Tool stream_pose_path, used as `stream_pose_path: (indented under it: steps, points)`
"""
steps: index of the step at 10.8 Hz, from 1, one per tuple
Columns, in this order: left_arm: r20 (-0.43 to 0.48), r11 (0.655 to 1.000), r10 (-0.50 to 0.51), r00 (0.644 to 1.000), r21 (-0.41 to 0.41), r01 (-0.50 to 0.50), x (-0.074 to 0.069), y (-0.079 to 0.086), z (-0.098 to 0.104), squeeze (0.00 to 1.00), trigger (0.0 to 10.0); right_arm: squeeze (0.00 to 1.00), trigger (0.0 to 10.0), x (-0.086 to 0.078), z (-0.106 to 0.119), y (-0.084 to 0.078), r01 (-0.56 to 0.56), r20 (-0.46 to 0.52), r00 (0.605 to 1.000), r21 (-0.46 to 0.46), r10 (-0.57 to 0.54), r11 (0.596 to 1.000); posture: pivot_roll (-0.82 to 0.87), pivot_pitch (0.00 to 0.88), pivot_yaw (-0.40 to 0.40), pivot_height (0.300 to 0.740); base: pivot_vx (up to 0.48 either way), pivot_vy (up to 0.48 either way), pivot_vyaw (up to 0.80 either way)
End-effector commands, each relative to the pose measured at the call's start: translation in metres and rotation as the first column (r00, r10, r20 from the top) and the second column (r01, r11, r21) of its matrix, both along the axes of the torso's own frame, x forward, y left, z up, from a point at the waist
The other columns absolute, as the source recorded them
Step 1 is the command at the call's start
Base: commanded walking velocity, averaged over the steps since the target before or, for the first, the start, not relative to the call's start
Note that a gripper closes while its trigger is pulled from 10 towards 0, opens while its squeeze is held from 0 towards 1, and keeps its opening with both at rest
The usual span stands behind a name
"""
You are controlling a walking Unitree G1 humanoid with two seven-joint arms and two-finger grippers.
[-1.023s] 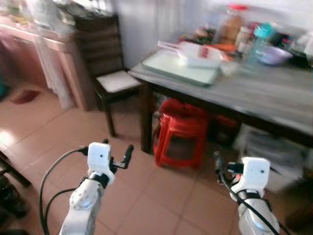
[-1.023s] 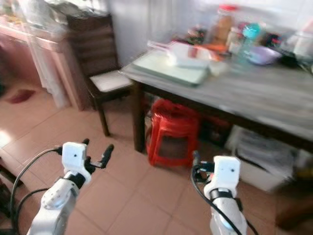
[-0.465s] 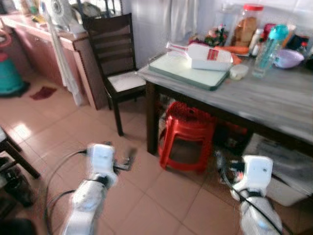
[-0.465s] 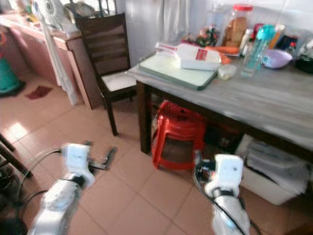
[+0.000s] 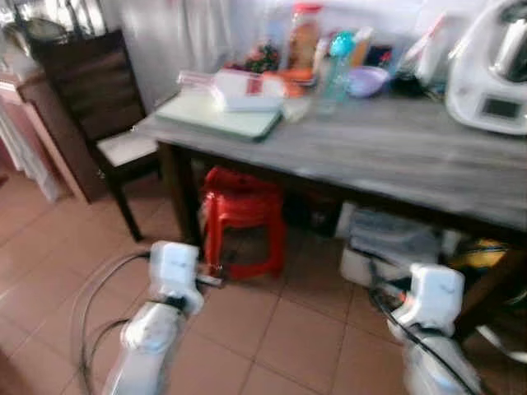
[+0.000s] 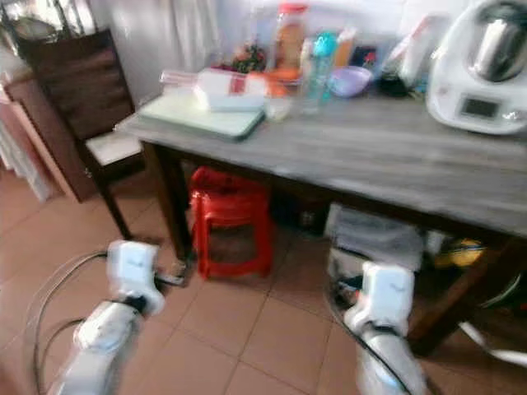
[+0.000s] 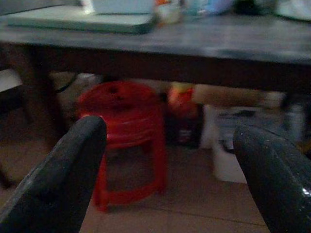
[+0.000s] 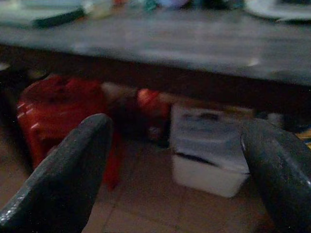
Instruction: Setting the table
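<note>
Both the left gripper (image 7: 167, 160) and right gripper (image 8: 177, 160) gape empty; that bowl (image 5: 366, 80) looks light, slick — pinch its rim.

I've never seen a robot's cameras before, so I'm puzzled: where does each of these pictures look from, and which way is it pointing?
Left eye view: from the head, forward and down at the table, red stool and chair; both white arms show below.
Right eye view: beside it, same scene, slightly shifted.
Left wrist view: low, along the left gripper toward the stool under the table; its two black fingers frame the picture, spread apart.
Right wrist view: low, along the right gripper, fingers spread, toward a white box under the table.
Both wrist views share the stool and table edge.
</note>
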State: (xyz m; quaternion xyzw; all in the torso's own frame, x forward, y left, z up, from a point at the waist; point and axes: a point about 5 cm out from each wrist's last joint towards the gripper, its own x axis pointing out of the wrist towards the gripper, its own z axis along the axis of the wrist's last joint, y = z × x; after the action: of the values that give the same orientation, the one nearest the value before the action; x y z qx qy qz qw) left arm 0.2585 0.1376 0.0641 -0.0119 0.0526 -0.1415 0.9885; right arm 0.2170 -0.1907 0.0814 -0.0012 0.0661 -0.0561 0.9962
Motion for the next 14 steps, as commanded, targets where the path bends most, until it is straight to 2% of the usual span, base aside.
stream_pose_path:
  steps: [1, 4, 5, 7, 8, 14]
  points:
    - [0.006, 0.999, 0.029, 1.0, 0.027, -0.03, 0.001, 0.012, 0.002, 0.0, 10.0, 0.0, 10.0, 0.001, 0.002, 0.006, -0.013, 0.008, 1.0, 0.015, 0.013, 1.0, 0.05, 0.0, 0.013, 0.74, 0.0, -0.274, -0.8]
    - [0.034, 0.998, 0.051, 0.998, 0.03, -0.052, 0.002, 0.013, 0.006, 0.0, 10.0, 0.0, 10.0, 0.002, 0.005, 0.007, -0.02, 0.025, 0.999, 0.006, 0.02, 1.0, 0.05, 0.0, 0.013, 0.74, 0.0, -0.182, -0.7]
    - [0.092, 0.998, 0.043, 0.995, 0.039, -0.046, 0.006, 0.01, 0.019, 0.0, 10.0, 0.0, 10.0, 0.002, 0.014, 0.007, -0.021, 0.062, 0.998, -0.001, 0.021, 1.0, 0.05, 0.0, 0.01, 0.74, 0.0, 0.0, 0.0]
    - [0.13, 0.999, 0.039, 0.991, 0.031, -0.043, 0.007, 0.011, 0.032, 0.0, 10.0, 0.0, 10.0, 0.003, 0.024, 0.005, -0.018, 0.097, 0.995, -0.017, 0.019, 1.0, 0.05, 0.0, 0.011, 0.74, 0.0, 0.0, 0.0]
    - [0.13, 0.999, 0.038, 0.991, 0.03, -0.042, 0.007, 0.011, 0.032, 0.0, 10.0, 0.0, 10.0, 0.002, 0.023, 0.005, -0.021, 0.092, 0.995, -0.018, 0.022, 1.0, 0.05, 0.0, 0.011, 0.74, 0.0, 0.0, 0.0]
    - [0.115, 0.999, 0.031, 0.993, 0.029, -0.034, 0.006, 0.009, 0.032, 0.0, 10.0, 0.0, 10.0, 0.002, 0.024, 0.008, -0.03, 0.094, 0.995, -0.018, 0.032, 0.999, 0.05, 0.0, 0.011, 0.74, 0.0, 0.0, -0.78]
